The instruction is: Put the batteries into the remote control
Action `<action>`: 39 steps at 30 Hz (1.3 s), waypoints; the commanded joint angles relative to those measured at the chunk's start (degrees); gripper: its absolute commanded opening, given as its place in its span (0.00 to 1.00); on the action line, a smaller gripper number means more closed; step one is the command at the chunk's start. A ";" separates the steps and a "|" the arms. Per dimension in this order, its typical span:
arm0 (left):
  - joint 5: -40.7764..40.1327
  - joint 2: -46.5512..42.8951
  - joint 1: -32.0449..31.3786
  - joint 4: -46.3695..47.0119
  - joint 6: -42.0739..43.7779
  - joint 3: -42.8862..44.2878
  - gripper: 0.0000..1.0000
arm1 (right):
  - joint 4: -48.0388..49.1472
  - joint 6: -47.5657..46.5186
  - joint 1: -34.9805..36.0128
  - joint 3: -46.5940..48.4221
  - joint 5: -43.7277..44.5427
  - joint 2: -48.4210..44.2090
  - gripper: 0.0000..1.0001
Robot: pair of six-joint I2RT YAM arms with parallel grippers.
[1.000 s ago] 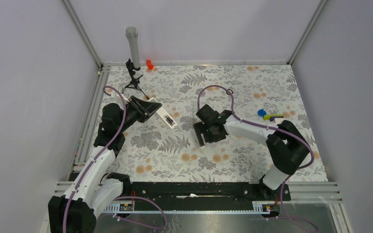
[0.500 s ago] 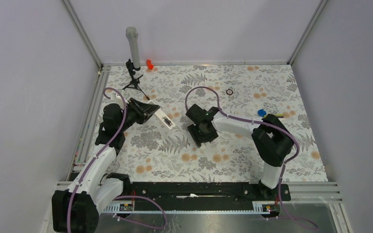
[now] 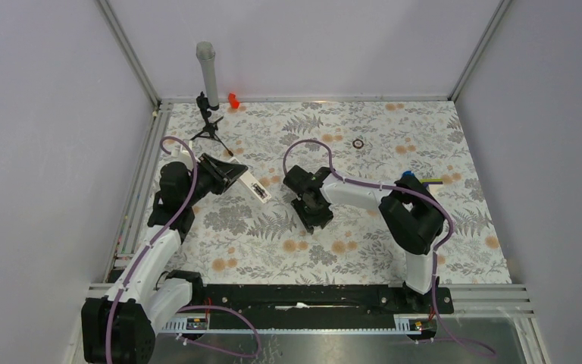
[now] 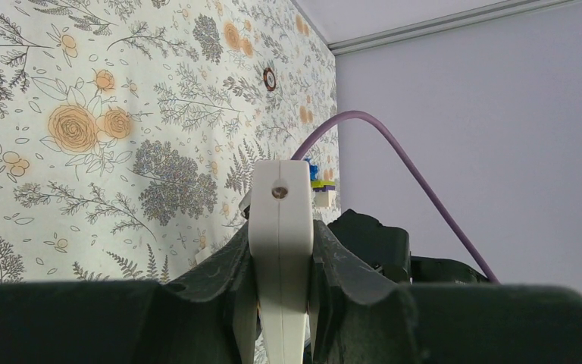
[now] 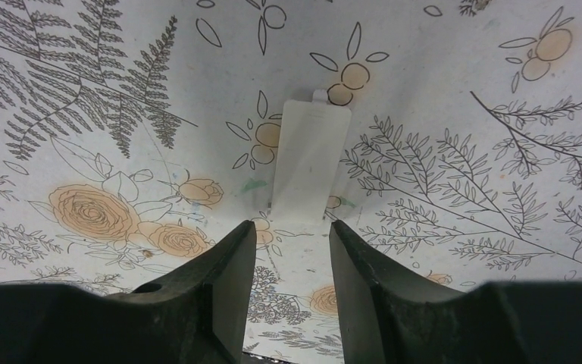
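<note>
My left gripper (image 3: 233,174) is shut on one end of the white remote control (image 3: 256,186) and holds it angled out to the right, with dark marks showing near its middle. In the left wrist view the remote (image 4: 279,201) stands edge-on between the fingers (image 4: 223,277). My right gripper (image 3: 312,215) is open and empty, low over the table just right of the remote. In the right wrist view a short plain white strip (image 5: 311,161) lies flat just ahead of the right gripper (image 5: 292,233). No loose batteries show in any view.
A small dark ring (image 3: 358,143) lies at the back, also in the left wrist view (image 4: 270,78). A blue-and-yellow toy piece (image 3: 418,179) lies by the right arm's elbow. A black tripod with a grey tube (image 3: 207,72) and a red piece (image 3: 233,99) stand at the back left.
My right arm has swung left, bringing its gripper closer to the remote and uncovering the dark ring. My left gripper has drawn the remote slightly left.
</note>
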 commanded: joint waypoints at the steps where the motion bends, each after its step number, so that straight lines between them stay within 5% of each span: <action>1: -0.20 -0.83 0.44 3.24 0.75 0.92 0.00 | -1.63 0.90 0.41 0.95 -2.06 1.22 0.47; 22: 0.63 -0.30 0.70 4.29 -0.02 0.68 0.00 | -0.53 1.47 -0.65 2.64 -0.33 3.07 0.49; 39: 1.93 0.93 0.75 5.36 0.16 0.14 0.00 | 1.15 3.03 -0.73 1.27 2.85 -0.31 0.32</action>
